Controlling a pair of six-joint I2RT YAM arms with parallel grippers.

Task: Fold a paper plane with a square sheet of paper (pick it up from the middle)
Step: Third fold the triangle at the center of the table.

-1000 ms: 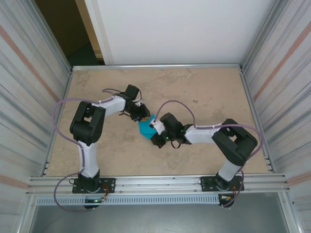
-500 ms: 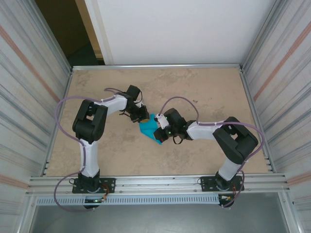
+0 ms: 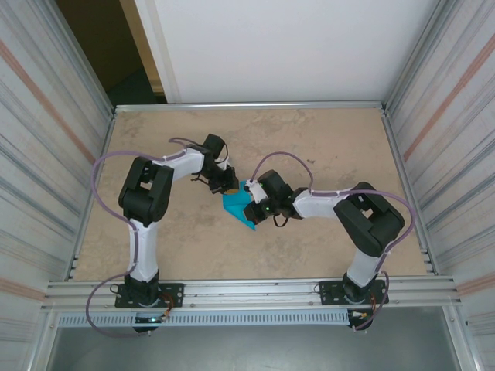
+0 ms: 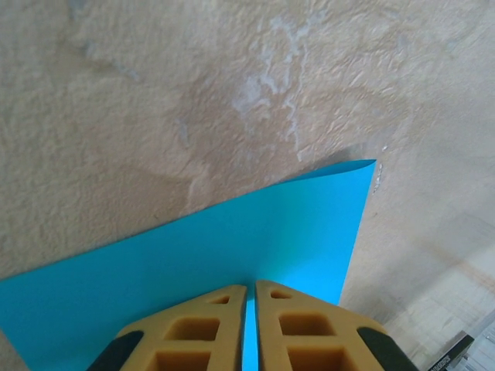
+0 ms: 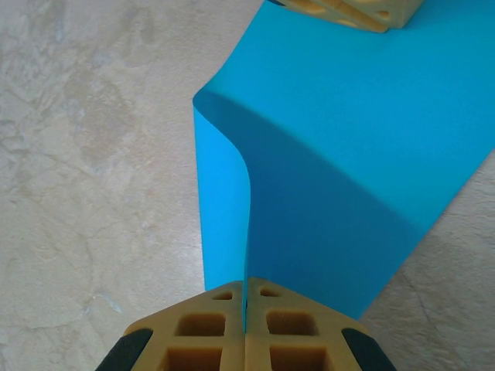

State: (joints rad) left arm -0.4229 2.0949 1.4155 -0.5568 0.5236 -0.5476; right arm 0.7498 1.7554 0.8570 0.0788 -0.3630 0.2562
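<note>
From overhead I can hardly see the square sheet of paper [image 3: 237,205]. It is a small turquoise wedge near the middle of the table [image 3: 332,147], and both wrists cover much of it. Its outline and folds are too small to read there.

On the left wrist camera, the left gripper [image 4: 250,287] has its jaws drawn in to a thin slit with blue showing inside. They seem to rest on the sheet [image 4: 263,232], though the frame's lower edge cuts off the contact itself. One far corner curls up off the table [image 4: 155,93].

The right wrist camera is clearer. The right gripper [image 5: 245,282] has its jaws pressed tight on an upright flap of the sheet [image 5: 348,154], which bends away into a broad sloping panel. The left gripper's yellow fingers [image 5: 340,11] sit at the panel's far edge, cut off by the top of the picture. I cannot make out what lies beneath the panel.

The left arm [image 3: 143,193] rises from its base, folds at the elbow and reaches right. The right arm [image 3: 367,220] mirrors it, reaching left. The left gripper [image 3: 227,183] and right gripper [image 3: 255,203] sit just beside each other over the sheet.
</note>
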